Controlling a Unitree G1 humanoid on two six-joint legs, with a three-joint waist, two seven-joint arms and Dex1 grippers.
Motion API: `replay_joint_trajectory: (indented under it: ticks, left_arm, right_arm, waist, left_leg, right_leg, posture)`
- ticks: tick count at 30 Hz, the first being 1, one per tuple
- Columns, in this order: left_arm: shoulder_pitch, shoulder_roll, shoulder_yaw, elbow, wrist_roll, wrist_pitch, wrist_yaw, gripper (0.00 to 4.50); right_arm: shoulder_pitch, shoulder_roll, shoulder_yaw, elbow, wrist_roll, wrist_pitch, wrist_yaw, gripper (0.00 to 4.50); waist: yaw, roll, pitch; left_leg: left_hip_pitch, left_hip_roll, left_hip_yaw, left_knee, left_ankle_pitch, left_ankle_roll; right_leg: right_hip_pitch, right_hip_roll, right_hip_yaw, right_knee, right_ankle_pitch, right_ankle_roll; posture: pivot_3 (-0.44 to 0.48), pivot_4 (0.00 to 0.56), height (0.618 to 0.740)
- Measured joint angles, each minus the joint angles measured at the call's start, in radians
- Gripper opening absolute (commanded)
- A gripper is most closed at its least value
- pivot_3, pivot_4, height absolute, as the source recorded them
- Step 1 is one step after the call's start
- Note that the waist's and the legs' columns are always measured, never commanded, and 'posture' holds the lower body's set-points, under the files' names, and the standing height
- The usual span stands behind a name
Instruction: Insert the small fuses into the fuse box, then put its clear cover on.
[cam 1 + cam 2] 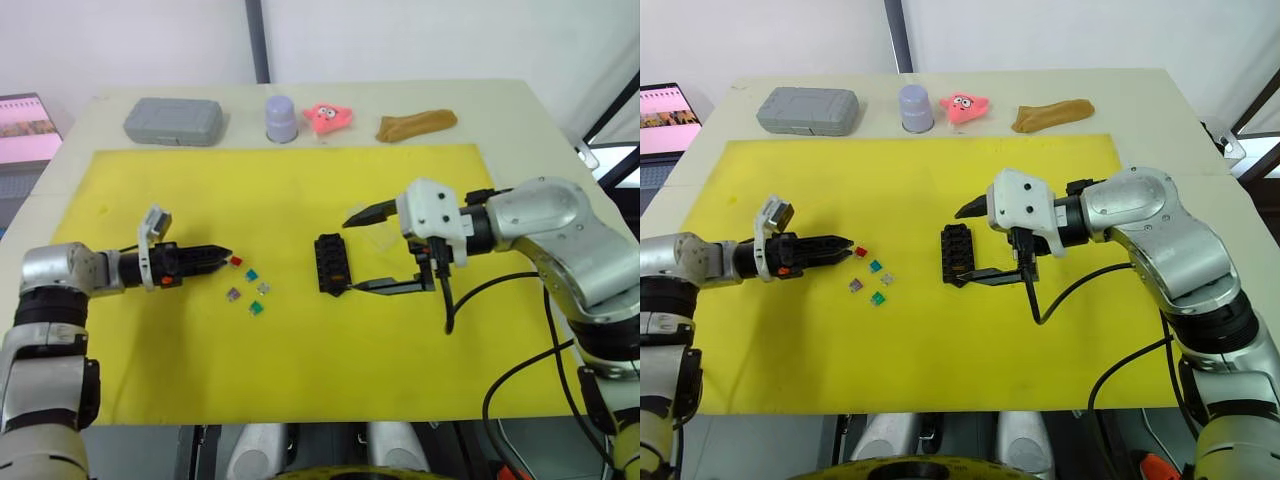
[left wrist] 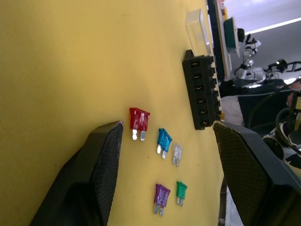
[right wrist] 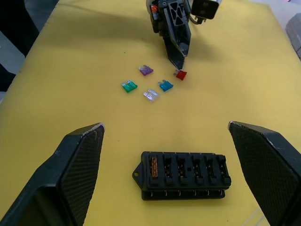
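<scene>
The black fuse box (image 1: 330, 263) lies mid-mat with one tan fuse (image 3: 153, 167) in an end slot. Five loose small fuses lie to its left: red (image 1: 237, 261), teal (image 1: 252, 273), grey (image 1: 263, 287), purple (image 1: 233, 294) and green (image 1: 256, 309). My left gripper (image 1: 215, 255) is low over the mat, open, its tips just short of the red fuse (image 2: 139, 120). My right gripper (image 1: 348, 254) is wide open, empty, with one finger toward either end of the fuse box. The clear cover (image 2: 197, 29) lies just beyond the box.
A yellow mat (image 1: 300, 370) covers the table. Along the back edge stand a grey case (image 1: 173, 121), a lilac cup (image 1: 281, 118), a pink toy (image 1: 326, 117) and a brown lump (image 1: 415, 124). A lit screen (image 1: 25, 130) sits off the table's left.
</scene>
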Motion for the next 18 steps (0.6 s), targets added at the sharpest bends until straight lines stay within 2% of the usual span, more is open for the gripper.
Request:
replay_joint_trajectory:
  ticks: [12,15,18]
  left_arm:
    - [-0.03,-0.044,-0.031,0.021,0.034,-0.043,-0.019,3.23]
    - [-0.035,-0.049,-0.034,0.038,0.048,-0.066,-0.018,2.43]
    - [-0.035,-0.05,-0.039,0.054,0.062,-0.084,-0.019,2.43]
  right_arm:
    - [0.001,-0.011,0.0,-0.02,0.0,0.02,-0.009,4.5]
    - [0.001,-0.011,0.0,-0.021,0.001,0.021,-0.011,4.5]
    - [0.001,-0.012,0.0,-0.021,0.001,0.021,-0.011,4.5]
  waist:
    - [0.013,0.0,0.0]
    - [0.014,0.0,0.0]
    - [0.012,0.0,0.0]
  left_leg:
    - [0.0,-0.001,0.0,0.0,0.0,0.0]
    - [0.0,-0.001,0.0,0.0,0.0,0.0]
    - [0.0,-0.001,0.0,0.0,0.0,0.0]
  right_leg:
    - [0.0,0.0,0.0,0.001,0.0,0.0]
    - [0.0,0.0,0.0,0.001,0.0,0.0]
    - [0.0,0.0,0.0,0.001,0.0,0.0]
  posture:
    - [0.0,0.15,0.731]
    - [0.0,0.15,0.731]
    - [0.0,0.15,0.731]
